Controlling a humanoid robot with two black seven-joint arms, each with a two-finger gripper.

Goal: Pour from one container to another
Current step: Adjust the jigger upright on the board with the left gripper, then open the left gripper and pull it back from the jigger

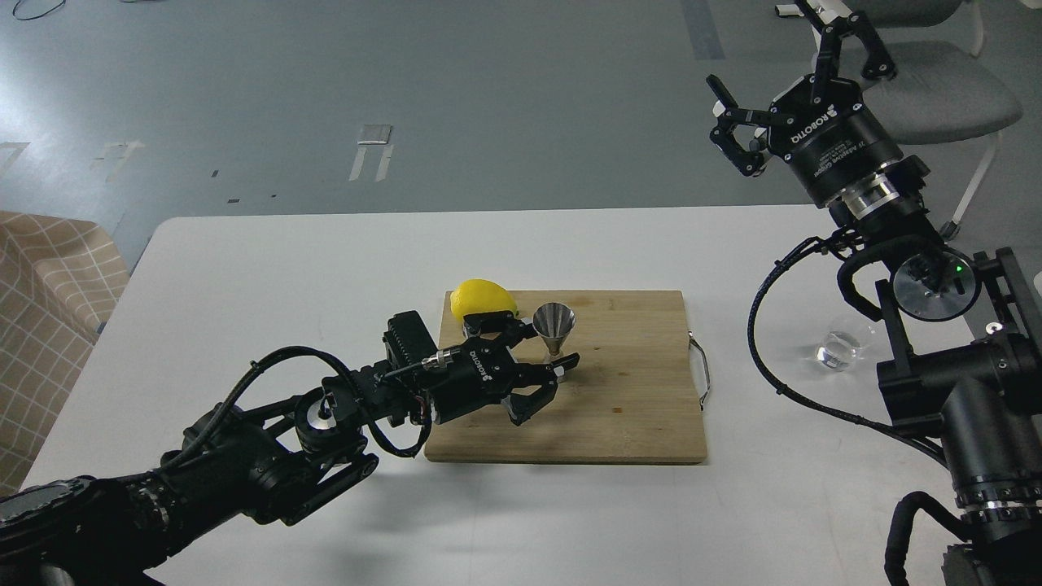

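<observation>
The steel jigger [553, 321] stands upright on the wooden cutting board [627, 399], and only its upper cone shows fully. My left gripper [547, 384] lies low over the board with its jaws spread. Its near fingertip [570, 360] crosses in front of the jigger's lower cone and hides it, so contact cannot be judged. The clear glass cup [838, 347] sits on the white table at the right, off the board, partly behind my right arm. My right gripper [785, 65] is raised high at the upper right, open and empty, far from both containers.
A yellow lemon [483, 298] rests on the board's far left corner, just behind my left gripper. The board has a metal handle [700, 370] on its right side. A grey chair [936, 89] stands beyond the table, and checkered fabric [41, 285] lies to the left.
</observation>
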